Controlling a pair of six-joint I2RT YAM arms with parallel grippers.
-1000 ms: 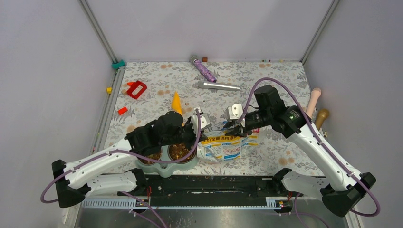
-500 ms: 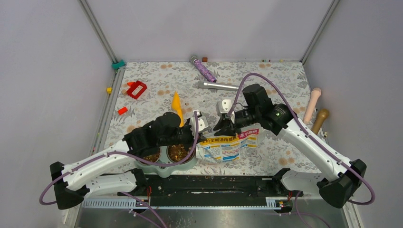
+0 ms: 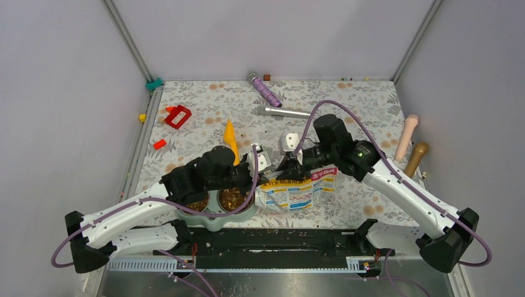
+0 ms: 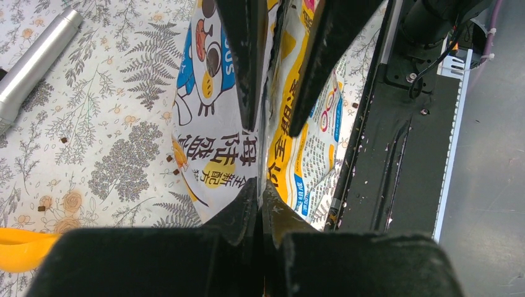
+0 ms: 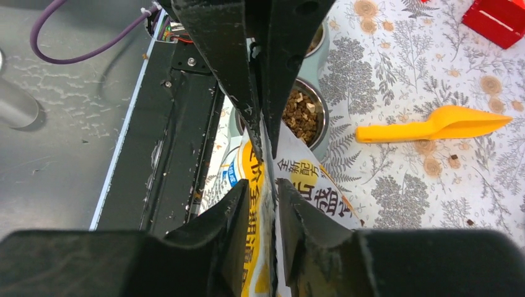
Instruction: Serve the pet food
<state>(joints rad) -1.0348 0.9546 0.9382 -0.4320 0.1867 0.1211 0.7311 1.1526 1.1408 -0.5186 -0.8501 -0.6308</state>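
Beside bag (image 3: 296, 190), feeder bowls (image 3: 218, 221) hold pet food (image 3: 233, 197); left jaws clamp bag; right jaws ajar astride it.

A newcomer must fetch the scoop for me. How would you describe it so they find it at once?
On the flowered table, find the pale green feeder at the near edge. Just beyond it, past the left arm, lies the scoop. It is the only bright orange, long, tapered piece; the red block nearby is boxy and the tube is silver.

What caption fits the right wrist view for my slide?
The right gripper straddles the bag edge held by the left gripper; pet food in the steel bowl beyond.
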